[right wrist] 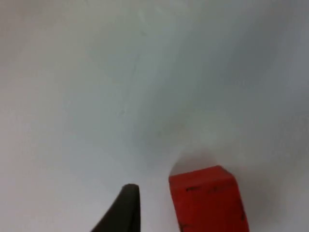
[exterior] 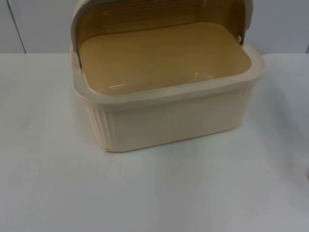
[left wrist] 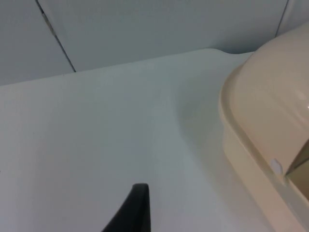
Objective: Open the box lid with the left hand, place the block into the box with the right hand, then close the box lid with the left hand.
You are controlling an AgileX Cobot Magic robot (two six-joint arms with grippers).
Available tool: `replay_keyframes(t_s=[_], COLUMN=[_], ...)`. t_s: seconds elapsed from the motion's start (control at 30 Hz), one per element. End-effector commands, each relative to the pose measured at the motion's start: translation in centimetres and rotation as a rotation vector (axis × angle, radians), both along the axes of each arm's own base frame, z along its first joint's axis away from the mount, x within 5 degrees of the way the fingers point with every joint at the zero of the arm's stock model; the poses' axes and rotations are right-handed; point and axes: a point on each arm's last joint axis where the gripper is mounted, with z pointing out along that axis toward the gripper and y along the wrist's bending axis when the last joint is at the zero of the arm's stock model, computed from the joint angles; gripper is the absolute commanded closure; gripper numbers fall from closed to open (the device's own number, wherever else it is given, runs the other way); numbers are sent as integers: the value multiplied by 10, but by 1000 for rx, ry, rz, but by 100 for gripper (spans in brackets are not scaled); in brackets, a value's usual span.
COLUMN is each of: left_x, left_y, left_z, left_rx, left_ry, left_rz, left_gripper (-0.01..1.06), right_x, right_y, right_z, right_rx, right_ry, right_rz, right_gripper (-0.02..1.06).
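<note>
Box (exterior: 164, 92) at desk (exterior: 154, 193) centre in top view, lid (exterior: 159, 14) swung up and back, interior bare. Left wrist view: left gripper (left wrist: 133, 212) parked just beside box flank, open. Right wrist view: block (right wrist: 207, 200) on desk, close beside right gripper (right wrist: 125, 210), not grasped; fingers open. Right arm judged nearer for pickup.

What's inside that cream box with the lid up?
The box shows a bare tan floor, nothing lying on it. The front wall hides a strip of floor just behind it. The red block is on the table beside the right hand.
</note>
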Motion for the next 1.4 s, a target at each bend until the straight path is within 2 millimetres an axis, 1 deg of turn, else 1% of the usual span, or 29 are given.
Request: replay_keyframes(t_s=[0.0,0.07,0.1,0.27,0.33,0.43,0.47,0.6,0.63,0.77,0.9,0.93,0.97,1.03,1.07,1.1,1.17,1.2,1.3,1.37], left_x=[0,0,0,0,0,0,0,0,0,0,0,0,0,0,0,0,0,0,0,0], left_y=[-2,-2,-2,-2,-2,-2,-2,-2,-2,-2,-2,-2,-2,-2,-2,-2,-2,-2,-2,-2], left_z=[2,2,2,2,2,2,2,2,2,2,2,2,2,2,2,2,2,2,2,2], left_rx=[-11,-3,-3,-1,-2,-2,-2,-2,-2,-1,0,1,1,1,1,1,1,1,1,1], left_ry=[-3,-3,-3,-6,-7,-7,-7,-7,-7,-5,-5,-3,-3,-3,-3,-3,-3,-3,-3,-3], left_rz=[-6,-7,-7,-7,-7,-7,-7,-7,-7,-7,-7,-7,-7,-7,-7,-7,-7,-7,-7,-7], left_gripper=[0,0,0,0,0,0,0,0,0,0,0,0,0,0,0,0,0,0,0,0], right_x=[-1,-4,-4,-16,-17,-25,-25,-23,-23,-21,-20,-20,-20,-18,-18,-17,-16,-16,-16,-16], right_y=[2,0,0,-5,-5,-9,-9,-8,-8,-8,-8,-8,-8,-8,-8,-8,-8,-8,-9,-9], right_z=[-8,-24,-24,-50,-52,-65,-65,-82,-82,-96,-102,-104,-104,-104,-104,-104,-104,-103,-102,-93], right_rx=[-41,-70,-70,-88,-88,-123,-123,-120,-120,-122,-123,-125,-125,-125,-125,-122,-106,-99,-107,-106], right_ry=[5,32,32,5,-4,-37,-37,14,14,48,54,60,60,44,44,32,31,30,30,0], right_rz=[36,42,42,16,14,33,33,7,7,0,-2,0,0,1,1,-5,-52,-81,-86,-84], right_gripper=[-1,-1,-1,-1,-1,-1,-1,-1,-1,-1,0,3,10,35,35,57,105,104,104,104])
